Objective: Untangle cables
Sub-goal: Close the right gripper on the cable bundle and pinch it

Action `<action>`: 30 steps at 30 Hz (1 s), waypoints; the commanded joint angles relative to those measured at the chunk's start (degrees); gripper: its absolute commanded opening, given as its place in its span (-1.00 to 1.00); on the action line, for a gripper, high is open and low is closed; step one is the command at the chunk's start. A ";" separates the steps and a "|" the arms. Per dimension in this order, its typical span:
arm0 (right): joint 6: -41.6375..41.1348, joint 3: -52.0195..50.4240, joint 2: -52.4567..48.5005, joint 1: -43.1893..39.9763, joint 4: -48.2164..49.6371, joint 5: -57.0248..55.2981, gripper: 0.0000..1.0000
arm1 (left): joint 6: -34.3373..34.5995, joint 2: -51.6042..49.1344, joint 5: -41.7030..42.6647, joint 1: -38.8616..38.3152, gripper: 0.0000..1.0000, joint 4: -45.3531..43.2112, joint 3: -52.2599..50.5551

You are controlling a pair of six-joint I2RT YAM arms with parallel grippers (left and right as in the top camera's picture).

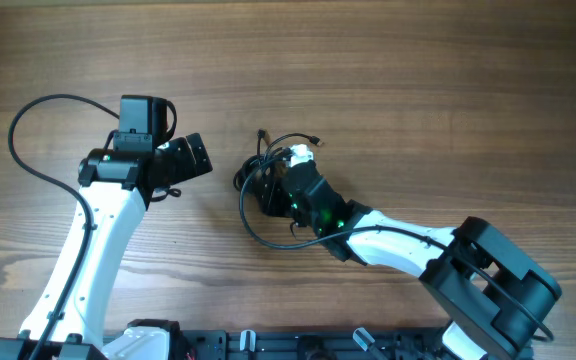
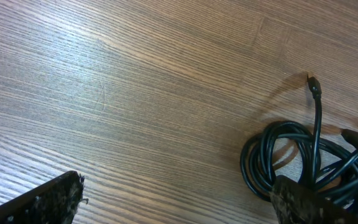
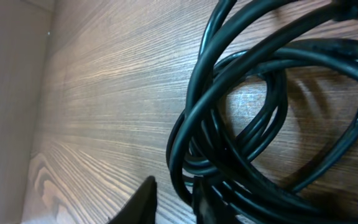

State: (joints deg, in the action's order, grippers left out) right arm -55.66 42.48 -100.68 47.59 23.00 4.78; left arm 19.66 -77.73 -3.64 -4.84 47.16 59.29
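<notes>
Pinching the cables [image 2: 317,130] on the tabletop [image 1: 418,80] with right gripper [image 3: 174,202] jaws. Hovering at their nine o'clock, left gripper [image 1: 193,158] jaws spread wide.

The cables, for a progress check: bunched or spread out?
Bunched: the cables overlap as loops in one knot, a plug end poking out.

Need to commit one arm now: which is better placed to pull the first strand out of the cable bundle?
Right. The right gripper is down in the cables, its fingers straddling a strand. The left gripper hangs wide open beside the bundle over bare table, so it probably suits pinning afterwards.
</notes>
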 commanded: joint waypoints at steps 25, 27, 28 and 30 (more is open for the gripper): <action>4.57 0.55 -5.33 0.52 5.79 0.39 -0.36 | 0.31 -0.07 -0.94 0.24 1.00 0.42 0.98; 4.48 0.55 -5.33 0.52 7.87 2.36 -0.29 | 0.31 -0.07 -0.94 0.24 1.00 0.42 0.98; 4.46 0.55 -5.33 0.52 9.49 3.54 -0.25 | 0.31 -0.07 -0.94 0.24 1.00 0.42 0.98; 4.48 0.55 -5.33 0.52 12.13 5.68 -0.19 | 0.31 -0.07 -0.94 0.24 1.00 0.28 0.98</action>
State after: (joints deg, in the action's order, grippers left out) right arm -51.53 42.48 -104.81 47.59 32.60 5.91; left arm 19.66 -77.73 -3.64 -4.84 47.57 59.29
